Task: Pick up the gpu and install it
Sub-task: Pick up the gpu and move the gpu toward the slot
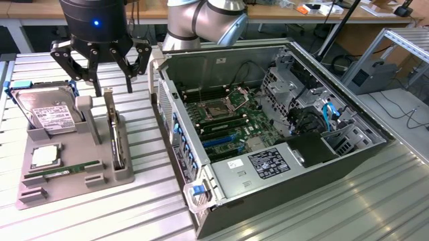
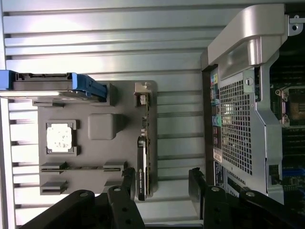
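Grey holder tray (image 1: 67, 191) sits on ribbed metal table (image 1: 302, 216), at the exterior view's left of open computer case (image 1: 268, 125). Gpu (image 1: 115, 135) stands on edge in the tray slot nearest the case, untouched. Gripper (image 1: 112, 89) hangs over the gpu's far end, jaws wide, holding nothing. Wrist view: gpu's top edge lies between the fingers (image 2: 128, 183), close to one. Hard drive (image 1: 50, 113) upright at the tray's far left; processor chip (image 1: 43, 155) and green memory stick (image 1: 64, 170) nearer
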Robot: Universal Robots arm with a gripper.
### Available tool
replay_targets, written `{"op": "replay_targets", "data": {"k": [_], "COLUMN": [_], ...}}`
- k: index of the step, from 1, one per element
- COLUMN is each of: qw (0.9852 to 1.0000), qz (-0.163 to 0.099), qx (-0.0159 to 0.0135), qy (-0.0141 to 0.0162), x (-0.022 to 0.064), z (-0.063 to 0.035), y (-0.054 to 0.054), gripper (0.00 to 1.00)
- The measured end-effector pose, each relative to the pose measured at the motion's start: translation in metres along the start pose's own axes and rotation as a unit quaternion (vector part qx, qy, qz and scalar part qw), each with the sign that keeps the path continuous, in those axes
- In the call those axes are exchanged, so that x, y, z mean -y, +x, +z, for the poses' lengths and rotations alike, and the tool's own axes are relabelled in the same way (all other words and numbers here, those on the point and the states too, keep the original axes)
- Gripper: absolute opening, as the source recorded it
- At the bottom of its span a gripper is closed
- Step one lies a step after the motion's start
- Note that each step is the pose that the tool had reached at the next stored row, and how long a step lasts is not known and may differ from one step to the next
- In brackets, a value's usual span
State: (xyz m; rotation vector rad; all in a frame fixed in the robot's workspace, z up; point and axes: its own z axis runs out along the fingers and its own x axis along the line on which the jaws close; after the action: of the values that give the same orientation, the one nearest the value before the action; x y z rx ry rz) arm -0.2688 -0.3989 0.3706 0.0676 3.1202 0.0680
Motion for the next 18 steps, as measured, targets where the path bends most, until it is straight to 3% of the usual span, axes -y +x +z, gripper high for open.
{"op": "replay_targets", "data": {"k": [18], "qw": [1.0], "qz": [0.0], "qx": [0.0], "qy": [0.0], "x": [0.0004], "z": [0.0102], "y": [0.0002], "gripper": [0.57]}}
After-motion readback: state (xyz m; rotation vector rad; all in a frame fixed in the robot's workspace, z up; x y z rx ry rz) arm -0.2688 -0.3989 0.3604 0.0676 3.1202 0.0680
